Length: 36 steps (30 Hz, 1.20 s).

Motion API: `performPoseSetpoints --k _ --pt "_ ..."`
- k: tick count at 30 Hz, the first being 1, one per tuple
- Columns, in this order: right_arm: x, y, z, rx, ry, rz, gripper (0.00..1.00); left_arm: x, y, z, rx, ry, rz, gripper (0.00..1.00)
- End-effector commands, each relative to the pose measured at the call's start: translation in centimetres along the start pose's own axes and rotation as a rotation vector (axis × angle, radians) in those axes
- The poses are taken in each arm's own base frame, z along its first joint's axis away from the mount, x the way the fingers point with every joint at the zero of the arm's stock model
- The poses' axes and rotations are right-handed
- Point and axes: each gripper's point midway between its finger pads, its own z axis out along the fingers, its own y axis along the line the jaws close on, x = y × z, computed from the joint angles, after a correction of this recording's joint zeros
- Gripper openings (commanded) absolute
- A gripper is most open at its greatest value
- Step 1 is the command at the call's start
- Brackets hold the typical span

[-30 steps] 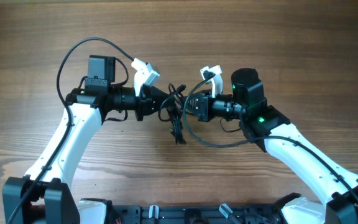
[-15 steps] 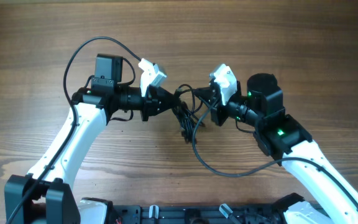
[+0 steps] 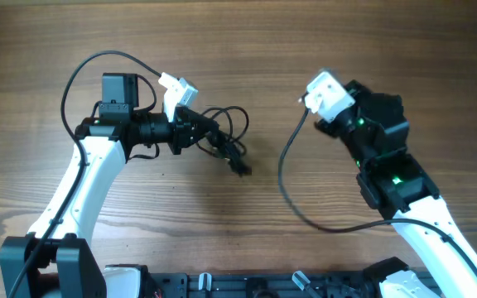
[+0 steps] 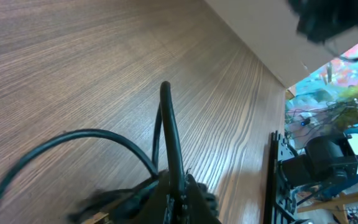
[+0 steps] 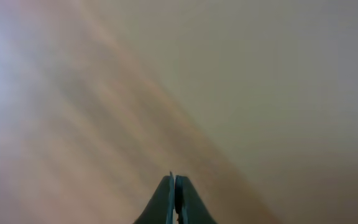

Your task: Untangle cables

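The cables (image 3: 228, 124) form a small black coil of loops left of the table's middle, with a plug end (image 3: 241, 169) trailing toward the front. My left gripper (image 3: 208, 137) is shut on the coil from the left. In the left wrist view its dark fingers (image 4: 194, 198) clamp a cable strand (image 4: 168, 130) that rises straight up, and a loop (image 4: 73, 135) curves off to the left. My right gripper (image 5: 174, 182) is shut with nothing between its fingers, over blurred wood. Overhead, its fingers are hidden by the white wrist camera (image 3: 328, 91), well right of the coil.
A thicker black arm wire (image 3: 281, 170) sweeps from the right wrist down and round to the right arm (image 3: 404, 186). Another arm wire (image 3: 81, 70) arcs over the left arm. A black rail (image 3: 247, 285) runs along the table's front edge.
My right arm has pulled away to the right and no longer touches the cables. My left gripper has drawn back slightly left with the coil still in it.
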Motion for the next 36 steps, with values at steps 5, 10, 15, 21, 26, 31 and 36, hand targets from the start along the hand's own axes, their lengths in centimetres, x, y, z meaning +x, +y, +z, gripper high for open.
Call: performPoseSetpoints --k 5,10,15,21,26,31,36 --pt "-4.0 10.5 -2.5 -0.665 -0.151 0.477 0.54 -0.3 -1.1 0.0 0.053 -0.018 -0.004 0.04" --pt "1.3 15.2 2.9 -0.755 0.092 0.651 0.56 -1.3 -3.6 -0.2 0.196 -0.070 0.006 0.04" --pt "-1.1 16.4 4.1 -0.894 -0.018 0.766 0.58 -1.3 -3.7 -0.3 0.201 -0.072 0.006 0.04" --pt "-1.8 17.0 3.0 -0.989 0.038 0.923 0.58 -1.3 -3.7 -0.3 0.201 -0.072 0.006 0.05" --pt "0.4 17.4 3.4 -0.934 0.160 0.976 0.58 -1.3 -3.6 -0.3 0.200 -0.072 0.006 0.05" --pt "2.2 15.5 2.8 -0.883 0.208 1.010 0.58 -1.2 -3.4 -0.2 0.186 -0.067 0.006 0.05" --pt "-0.3 16.9 1.1 -0.987 0.143 0.944 0.64 -1.2 -3.4 -0.2 0.187 -0.067 0.006 0.05"
